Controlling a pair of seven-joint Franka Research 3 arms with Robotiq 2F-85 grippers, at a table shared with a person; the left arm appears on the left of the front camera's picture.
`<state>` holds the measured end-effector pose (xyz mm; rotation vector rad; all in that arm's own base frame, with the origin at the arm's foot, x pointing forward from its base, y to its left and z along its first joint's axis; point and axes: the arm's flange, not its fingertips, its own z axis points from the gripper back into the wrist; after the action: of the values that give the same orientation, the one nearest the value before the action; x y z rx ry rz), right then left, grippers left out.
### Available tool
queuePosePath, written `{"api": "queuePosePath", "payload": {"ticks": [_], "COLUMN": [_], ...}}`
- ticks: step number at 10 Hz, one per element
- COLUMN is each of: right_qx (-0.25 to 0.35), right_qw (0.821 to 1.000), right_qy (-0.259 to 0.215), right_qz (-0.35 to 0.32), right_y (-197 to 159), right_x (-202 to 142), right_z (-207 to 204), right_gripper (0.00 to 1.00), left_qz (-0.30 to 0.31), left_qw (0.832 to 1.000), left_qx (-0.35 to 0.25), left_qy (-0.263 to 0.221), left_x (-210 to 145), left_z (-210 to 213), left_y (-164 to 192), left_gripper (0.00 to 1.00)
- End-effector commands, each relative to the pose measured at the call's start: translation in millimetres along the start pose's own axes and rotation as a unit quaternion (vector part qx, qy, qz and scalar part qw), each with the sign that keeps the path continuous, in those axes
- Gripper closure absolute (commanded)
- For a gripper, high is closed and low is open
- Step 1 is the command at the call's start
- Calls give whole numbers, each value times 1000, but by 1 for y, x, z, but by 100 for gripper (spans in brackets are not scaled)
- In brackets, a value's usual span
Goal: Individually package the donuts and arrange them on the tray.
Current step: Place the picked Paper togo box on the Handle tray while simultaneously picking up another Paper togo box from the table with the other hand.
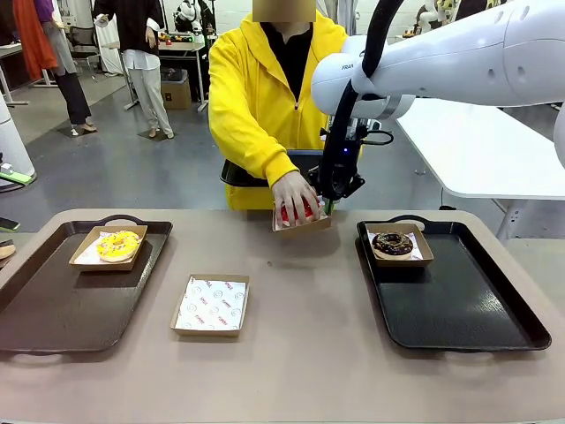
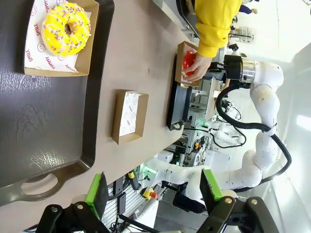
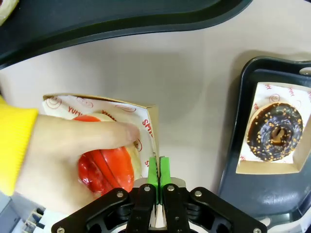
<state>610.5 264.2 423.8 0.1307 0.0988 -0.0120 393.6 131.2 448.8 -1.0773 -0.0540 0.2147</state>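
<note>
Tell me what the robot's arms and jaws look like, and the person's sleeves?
The right arm is smooth white with rounded joints and a black cable. The jaws are black with bright green pads. The person's sleeve is bright yellow.

Boxed donut (image 1: 117, 245) at left tray's (image 1: 53, 300) far edge, another donut (image 1: 393, 244) in right tray's (image 1: 468, 309) far-left corner, box (image 1: 211, 305) between.

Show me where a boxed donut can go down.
Bare: the right tray nearer than the chocolate donut's box; the left tray nearer than the yellow donut's box. Crowded: far middle, where hand, red donut's box and right claw meet.
</note>
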Motion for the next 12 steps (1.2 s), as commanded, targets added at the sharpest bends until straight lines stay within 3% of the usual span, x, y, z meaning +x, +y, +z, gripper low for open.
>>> {"api": "queuePosePath", "payload": {"ticks": [1, 12], "right_qx": [5, 5], "right_qw": [1000, 1000], "right_qy": [-3, -3], "right_qz": [-6, -6], "right_y": [-1, -1], "right_x": [1, 1], "right_z": [-1, -1], "right_gripper": [100, 100], "left_qz": [-4, -4], "left_qw": [1000, 1000], "left_qx": [-1, -1], "left_qy": [-1, -1], "left_x": [0, 0], "left_z": [1, 1], "left_y": [1, 1], "left_gripper": [1, 1]}}
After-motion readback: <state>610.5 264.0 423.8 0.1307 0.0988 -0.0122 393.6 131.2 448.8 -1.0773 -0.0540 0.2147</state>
